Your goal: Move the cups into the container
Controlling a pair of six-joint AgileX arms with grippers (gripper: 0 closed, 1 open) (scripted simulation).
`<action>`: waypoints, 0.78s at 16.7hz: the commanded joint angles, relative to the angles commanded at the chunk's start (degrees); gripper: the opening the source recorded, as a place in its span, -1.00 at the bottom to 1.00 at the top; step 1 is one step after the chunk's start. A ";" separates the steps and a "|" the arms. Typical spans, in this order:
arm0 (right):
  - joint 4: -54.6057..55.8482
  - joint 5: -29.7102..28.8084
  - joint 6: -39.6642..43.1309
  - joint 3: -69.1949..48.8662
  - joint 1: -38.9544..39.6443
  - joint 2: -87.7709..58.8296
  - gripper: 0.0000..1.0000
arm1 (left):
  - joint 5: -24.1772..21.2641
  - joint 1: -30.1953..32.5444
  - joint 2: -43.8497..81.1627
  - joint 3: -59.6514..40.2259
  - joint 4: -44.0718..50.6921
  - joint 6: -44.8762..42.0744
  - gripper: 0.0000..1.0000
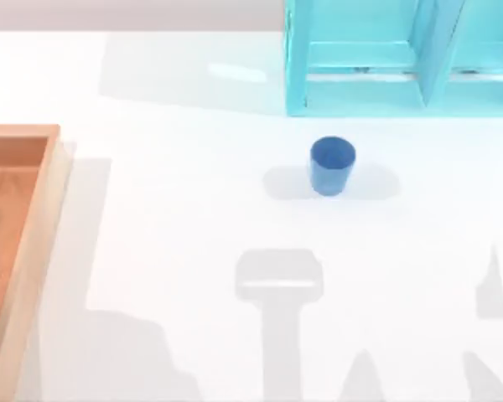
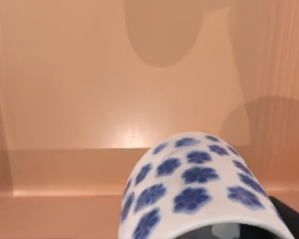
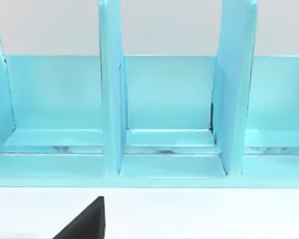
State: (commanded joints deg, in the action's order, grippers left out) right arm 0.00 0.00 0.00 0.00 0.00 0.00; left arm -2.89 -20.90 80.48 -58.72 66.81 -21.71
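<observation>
Cups: our blue one (image 1: 331,166) stands on the table (image 1: 193,209) near the turquoise shelf (image 1: 386,67), the floral one (image 2: 199,194) above the container (image 1: 17,234); our left jaws hold it.

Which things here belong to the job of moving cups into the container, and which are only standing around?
Job:
- blue cup, on the table
- floral cup, over the wooden container
- wooden container, at the table's left

Not job:
- turquoise shelf unit
</observation>
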 joint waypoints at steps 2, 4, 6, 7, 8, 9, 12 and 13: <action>0.00 0.00 0.00 0.00 0.00 0.00 1.00 | 0.02 -0.13 0.02 1.47 -1.54 -0.22 -1.00; 0.00 0.00 0.00 0.00 0.00 0.00 1.00 | 0.03 -0.13 0.02 1.49 -1.56 -0.22 -1.00; 0.00 0.00 0.00 0.00 0.00 0.00 1.00 | 0.03 -0.13 0.02 1.49 -1.56 -0.22 -0.85; 0.00 0.00 0.00 0.00 0.00 0.00 1.00 | 0.03 -0.13 0.02 1.49 -1.56 -0.22 -0.70; 0.00 0.00 0.00 0.00 0.00 0.00 1.00 | 0.03 -0.13 0.02 1.49 -1.56 -0.22 -0.55; 0.00 0.00 0.00 0.00 0.00 0.00 1.00 | 0.03 -0.13 0.02 1.49 -1.56 -0.22 -0.40; 0.00 0.00 0.00 0.00 0.00 0.00 1.00 | 0.03 -0.13 0.02 1.49 -1.56 -0.22 0.06; 0.00 0.00 0.00 0.00 0.00 0.00 1.00 | 0.03 -0.13 0.02 1.49 -1.56 -0.22 0.21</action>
State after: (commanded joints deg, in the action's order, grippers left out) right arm 0.00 0.00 0.00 0.00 0.00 0.00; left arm -2.87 -21.03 80.51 -57.24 65.25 -21.94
